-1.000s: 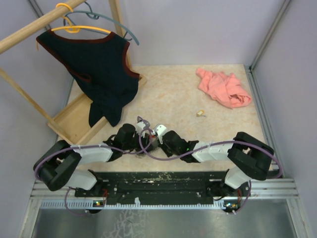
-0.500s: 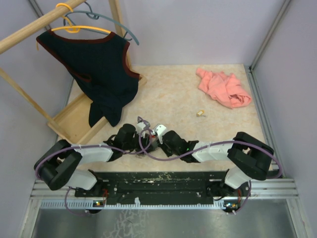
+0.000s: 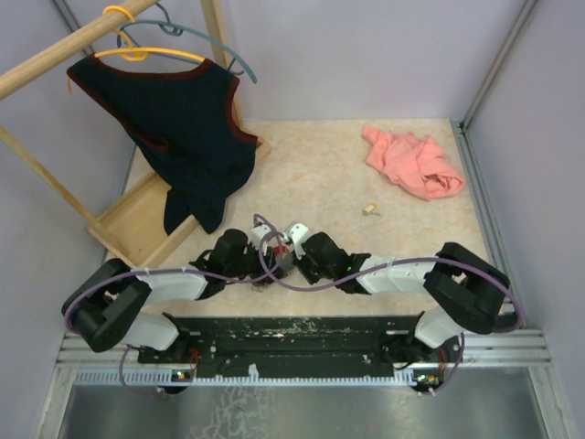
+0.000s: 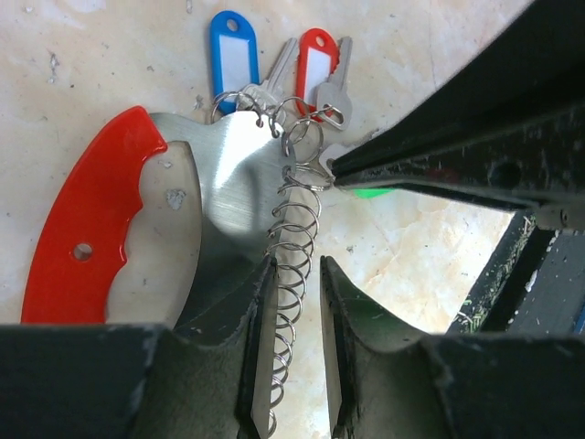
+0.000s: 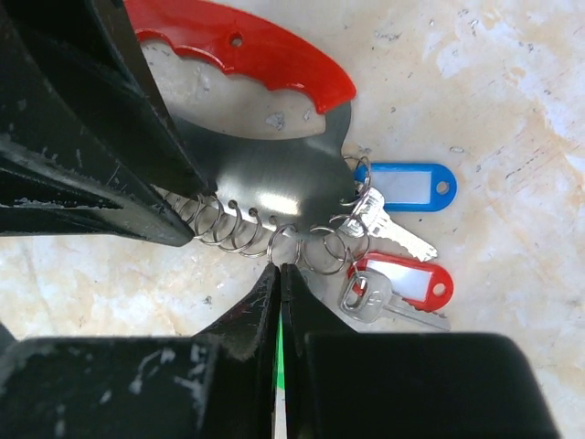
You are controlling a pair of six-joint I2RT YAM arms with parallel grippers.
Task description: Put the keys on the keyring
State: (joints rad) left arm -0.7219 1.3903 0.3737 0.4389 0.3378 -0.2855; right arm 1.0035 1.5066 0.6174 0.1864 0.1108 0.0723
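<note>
The keyring [image 4: 294,229], a silvery coil strung along the edge of a metal plate [image 4: 233,183] with a red grip [image 4: 91,210], lies on the counter [image 3: 320,183] close to the middle of its near edge, between the two arms. The left gripper [image 4: 297,274] straddles the coil's near end, its jaws a little open and loose around it. The right gripper [image 5: 280,272] is now fully closed, its tips pressed together right at the coil beside the keys' small rings. A sliver of green shows between its fingers, and what that is cannot be told. Compared with a second ago, the top view shows the right wrist a little farther from the near edge and from the left gripper, while the left arm sits where it was. The key with the blue tag [image 4: 277,73] and the key with the red tag [image 4: 336,82] lie side by side at the coil's far end, their rings overlapping its last turns. Whether they are threaded on cannot be told. The pink cloth [image 3: 411,163], the small pale object [image 3: 370,208] and the dark vest [image 3: 174,128] are unchanged.
</note>
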